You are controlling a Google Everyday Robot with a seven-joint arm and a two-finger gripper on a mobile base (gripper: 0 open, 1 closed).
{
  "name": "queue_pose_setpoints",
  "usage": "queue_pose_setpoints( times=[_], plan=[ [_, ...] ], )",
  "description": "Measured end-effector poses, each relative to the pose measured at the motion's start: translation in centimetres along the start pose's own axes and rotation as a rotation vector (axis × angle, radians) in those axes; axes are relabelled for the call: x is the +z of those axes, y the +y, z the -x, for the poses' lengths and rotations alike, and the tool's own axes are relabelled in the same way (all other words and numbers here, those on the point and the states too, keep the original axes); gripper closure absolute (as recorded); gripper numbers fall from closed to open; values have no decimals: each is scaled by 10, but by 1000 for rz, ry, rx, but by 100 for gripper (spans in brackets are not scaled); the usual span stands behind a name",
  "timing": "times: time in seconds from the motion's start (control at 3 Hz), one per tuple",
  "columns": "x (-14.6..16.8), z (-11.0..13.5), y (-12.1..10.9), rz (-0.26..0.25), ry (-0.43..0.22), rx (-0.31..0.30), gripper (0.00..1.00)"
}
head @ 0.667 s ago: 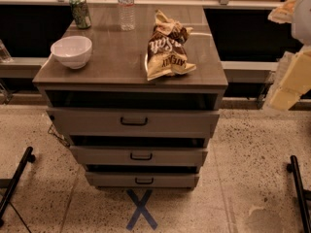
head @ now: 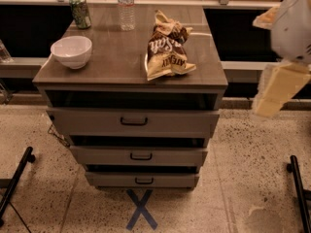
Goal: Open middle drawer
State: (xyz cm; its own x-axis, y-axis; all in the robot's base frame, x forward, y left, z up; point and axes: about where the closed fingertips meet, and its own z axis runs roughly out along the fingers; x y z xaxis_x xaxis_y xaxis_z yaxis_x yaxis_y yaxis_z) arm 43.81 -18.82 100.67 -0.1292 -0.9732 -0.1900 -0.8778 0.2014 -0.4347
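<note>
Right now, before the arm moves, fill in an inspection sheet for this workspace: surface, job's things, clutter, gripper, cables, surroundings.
Surface: grey-brown wooden cabinet top, holding four things.
Job's things: middle drawer, with its black bar handle untouched, between the top drawer and the bottom drawer.
Clutter: white bowl, green soda can, clear water bottle, brown chip bag.
Grippers: gripper in the air to the right of the cabinet, well apart from the drawers.
Cables: thin wiry thing at the cabinet's left edge; cannot tell what it is.
Surroundings: speckled floor, blue tape X, black stand legs either side.
</note>
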Motion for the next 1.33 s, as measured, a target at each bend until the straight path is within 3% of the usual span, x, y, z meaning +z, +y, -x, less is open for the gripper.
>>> queue_pose_setpoints(
  times=[0.67, 1.0, 1.33],
  plan=[
    [120, 23, 17, -34, 43, -96, 0],
    [123, 20, 16, -41, 53, -98, 0],
    [136, 22, 24, 48, 21, -105, 0]
  ],
)
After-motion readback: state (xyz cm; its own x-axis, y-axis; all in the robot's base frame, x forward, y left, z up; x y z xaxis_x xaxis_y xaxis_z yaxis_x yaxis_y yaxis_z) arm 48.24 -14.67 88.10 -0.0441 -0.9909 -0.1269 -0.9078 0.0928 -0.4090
